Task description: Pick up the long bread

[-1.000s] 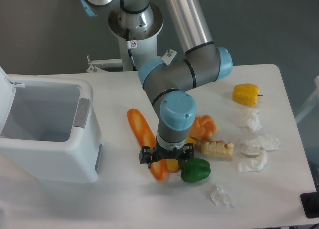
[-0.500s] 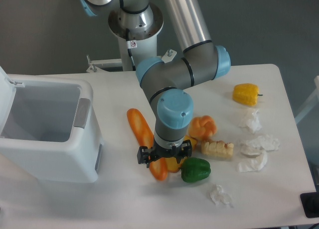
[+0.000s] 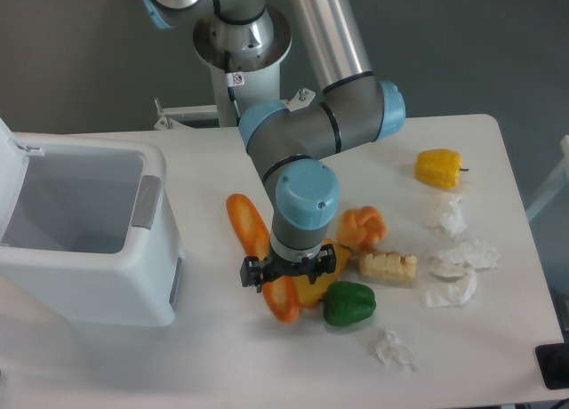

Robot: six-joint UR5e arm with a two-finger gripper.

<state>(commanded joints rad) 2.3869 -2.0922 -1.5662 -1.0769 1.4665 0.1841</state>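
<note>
The long bread [image 3: 258, 245] looks like smooth moulded plastic with a soft sheen, as do the knotted bun [image 3: 363, 226], the glossier green pepper [image 3: 348, 304] and the yellow pepper [image 3: 439, 168]. The white table [image 3: 213, 169] is smooth and matt. The bin [image 3: 89, 240] is white plastic with a slight gloss and a grey matt handle. The arm's [image 3: 307, 129] tubes are brushed metal, its joint caps satin blue plastic. The white scraps [image 3: 462, 258] look like crumpled paper, rough and matt.

Long bread [image 3: 250, 228], slim orange toy baguette with paler diagonal slashes, rounded ends, lying flat on the white table, slanting from upper left to lower right, middle partly hidden
</note>
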